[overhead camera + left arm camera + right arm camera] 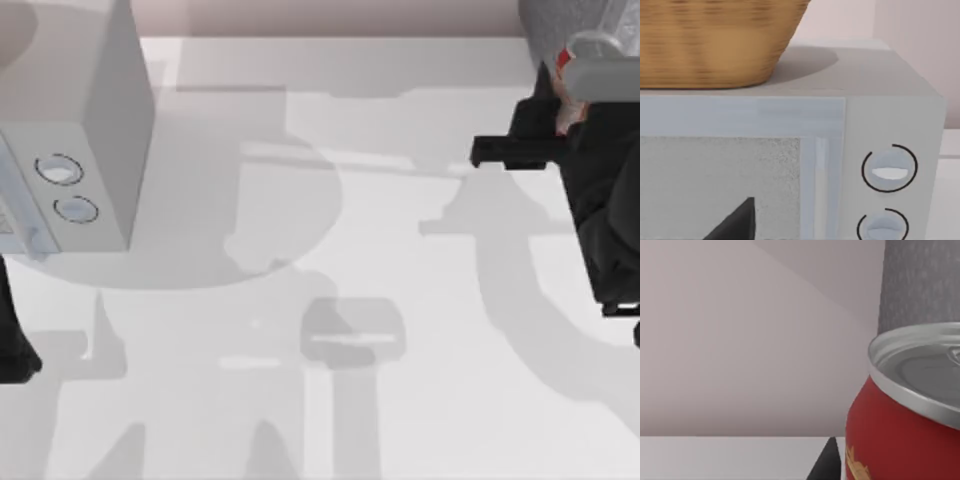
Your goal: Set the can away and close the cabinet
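Standing upright, red can (900,440) with shiny silver lid, yellow label mark, right tool (560,95) grip unclear.

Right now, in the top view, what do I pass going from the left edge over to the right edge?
Left arm at the left edge → pale box with two round dials → bare table → right arm's fingers → can at the dark grey cabinet.
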